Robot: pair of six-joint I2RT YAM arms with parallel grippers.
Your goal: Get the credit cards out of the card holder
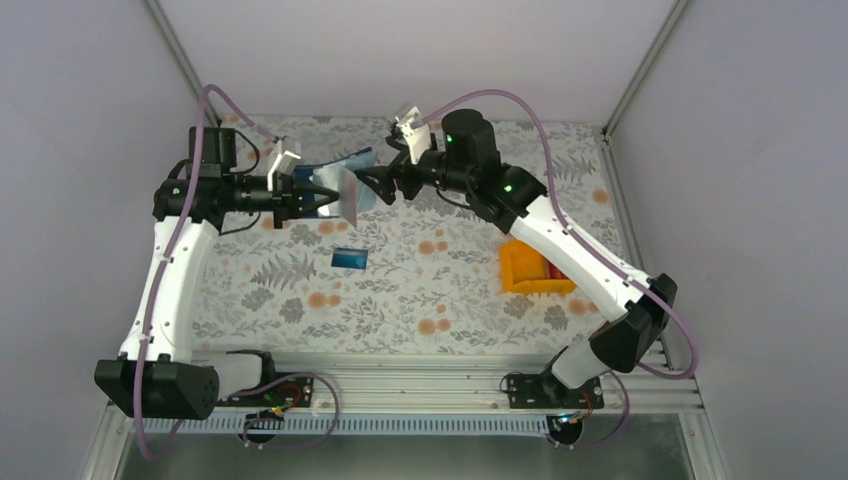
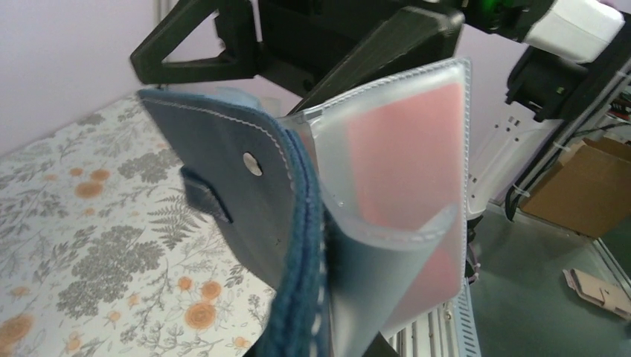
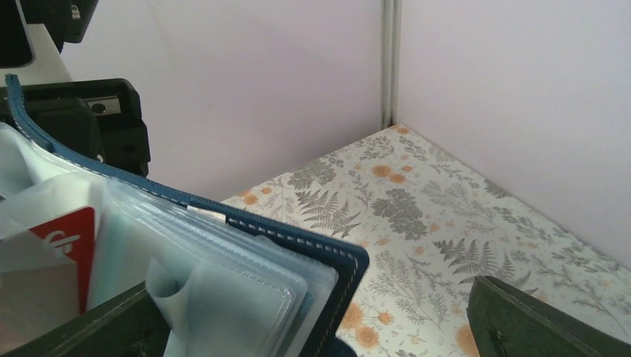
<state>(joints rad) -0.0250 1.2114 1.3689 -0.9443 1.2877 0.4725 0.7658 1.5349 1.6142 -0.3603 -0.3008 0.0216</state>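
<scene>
The card holder [image 1: 345, 192] is held up above the back of the table, open, its dark navy outside [image 2: 223, 186] toward the left wrist camera. My left gripper [image 1: 318, 192] is shut on its spine edge [image 2: 301, 297]. Clear sleeves fan out, and a red credit card [image 3: 71, 245] sits in one, showing pink through the plastic [image 2: 402, 149]. My right gripper [image 1: 378, 183] is open, with the sleeves' free ends [image 3: 223, 297] lying between its jaws. One blue card [image 1: 350, 258] lies flat on the table. The other cards are hidden.
An orange bin [image 1: 520, 268] stands at the right, under the right arm, with something red at its right side. The floral tablecloth [image 1: 420, 290] ends at pale lavender walls at the back and sides.
</scene>
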